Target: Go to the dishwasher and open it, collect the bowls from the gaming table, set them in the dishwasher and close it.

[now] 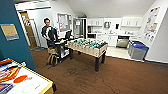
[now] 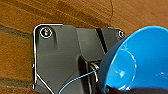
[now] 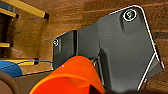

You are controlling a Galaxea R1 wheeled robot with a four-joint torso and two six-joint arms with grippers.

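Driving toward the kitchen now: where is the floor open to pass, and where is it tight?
Open: the brown carpet right of the foosball table, running up to the pale kitchen floor before the dishwasher. Tight: left of the foosball table, where a person stands by a cart, and beside the bins.

Blue bowl (image 2: 140, 62), orange bowl (image 3: 72, 77); dishwasher (image 1: 122, 41) open, far wall.

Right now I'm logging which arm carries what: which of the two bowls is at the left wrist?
The blue bowl shows large in the left wrist view; the orange-red bowl shows in the right wrist view.
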